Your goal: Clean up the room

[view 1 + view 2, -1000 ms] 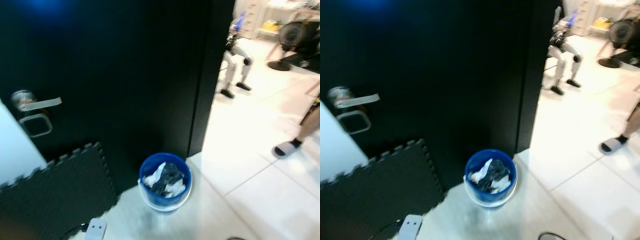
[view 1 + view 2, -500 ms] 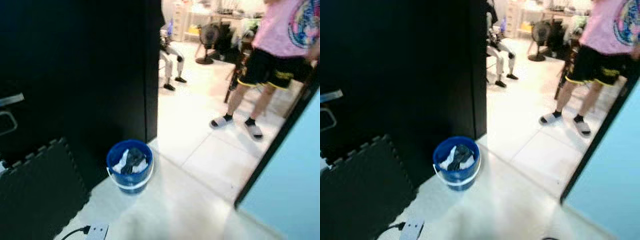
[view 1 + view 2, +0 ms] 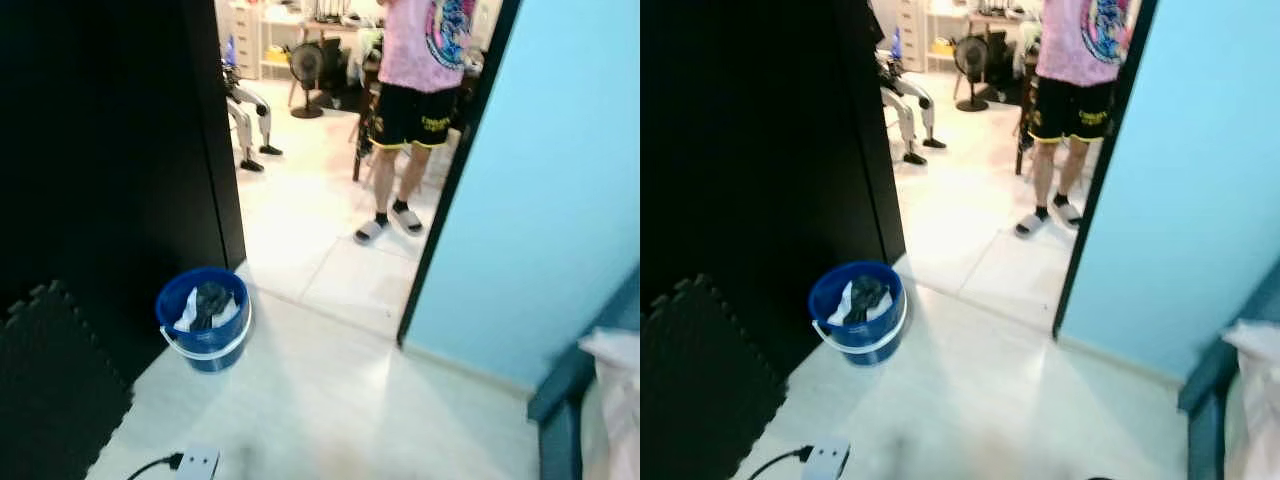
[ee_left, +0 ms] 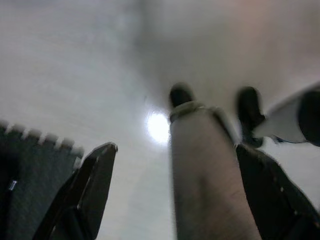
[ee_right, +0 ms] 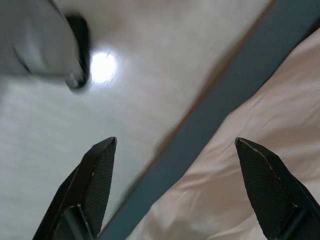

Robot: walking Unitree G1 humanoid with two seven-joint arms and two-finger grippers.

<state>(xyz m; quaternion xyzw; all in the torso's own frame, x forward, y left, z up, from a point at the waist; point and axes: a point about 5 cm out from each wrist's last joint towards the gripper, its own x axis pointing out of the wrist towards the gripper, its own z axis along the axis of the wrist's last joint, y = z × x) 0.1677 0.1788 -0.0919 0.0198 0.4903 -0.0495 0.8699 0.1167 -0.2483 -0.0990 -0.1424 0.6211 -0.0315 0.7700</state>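
Note:
A blue bucket [image 3: 203, 318] holding white and dark cloths stands on the pale tiled floor beside the black door [image 3: 110, 150]. My left gripper [image 4: 176, 149] hangs open over the floor, with my own leg [image 4: 205, 185] between its fingers in the wrist view and the edge of a black foam mat [image 4: 30, 170] to one side. My right gripper [image 5: 175, 144] is also open and holds nothing. It hangs over the floor beside a dark blue bed frame [image 5: 220, 115] and a pale pink sheet [image 5: 270, 150].
A person in a pink shirt and black shorts [image 3: 420, 70] stands in the doorway ahead. Behind are a small humanoid robot [image 3: 246, 112] and a fan [image 3: 305, 68]. A light blue wall [image 3: 550, 190] is at right, a bed corner [image 3: 590, 400] lower right, and a white part of my own body at the bottom.
The camera has swung to the right: the bucket and black door have slid left in the picture, and the blue wall, the bed corner and the person have come into view.

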